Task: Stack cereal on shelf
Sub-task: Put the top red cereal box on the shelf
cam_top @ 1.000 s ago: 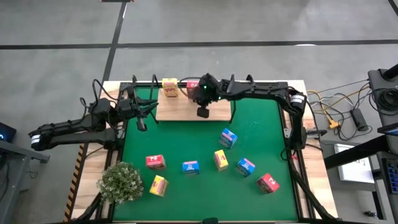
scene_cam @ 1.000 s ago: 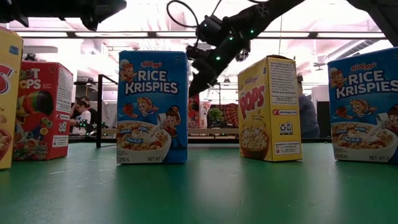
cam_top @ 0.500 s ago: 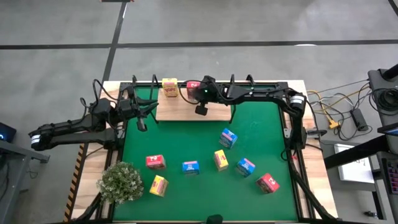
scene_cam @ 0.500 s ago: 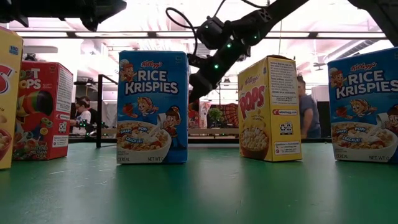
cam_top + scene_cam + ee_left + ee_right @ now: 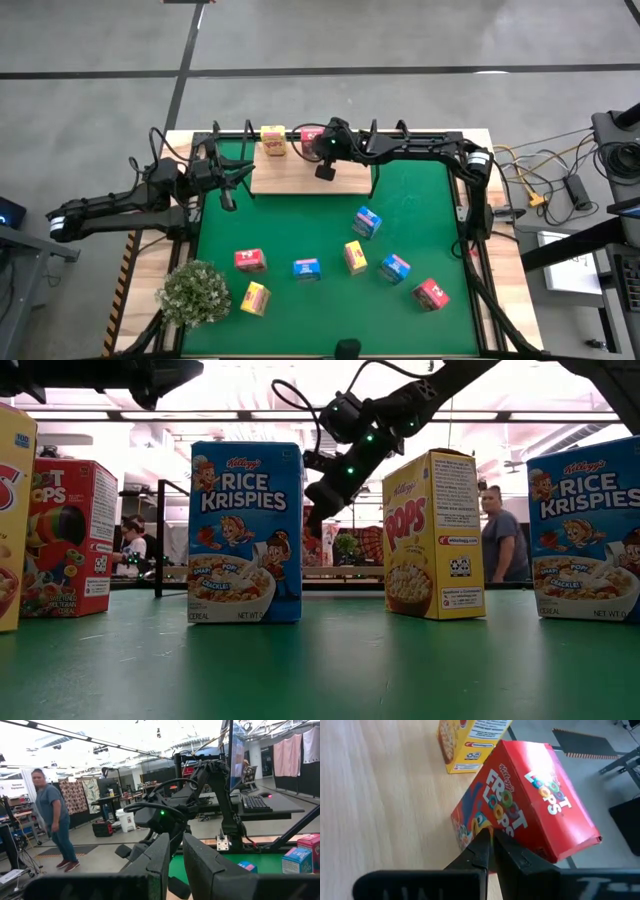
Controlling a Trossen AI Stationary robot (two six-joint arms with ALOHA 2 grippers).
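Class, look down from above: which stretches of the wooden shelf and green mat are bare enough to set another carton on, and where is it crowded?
Free: the shelf board's near strip, in front of the yellow carton and red carton. Also free: the green mat between the shelf and the loose row. Crowded: the shelf's back edge, where the right gripper hangs, and the row from the blue carton rightward.

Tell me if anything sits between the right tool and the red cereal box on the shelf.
Nothing visible does. The right tool, fingers shut, is right at the red cereal box, which stands on the shelf near its back edge. The yellow box stands beyond it, off to one side, not in the way.
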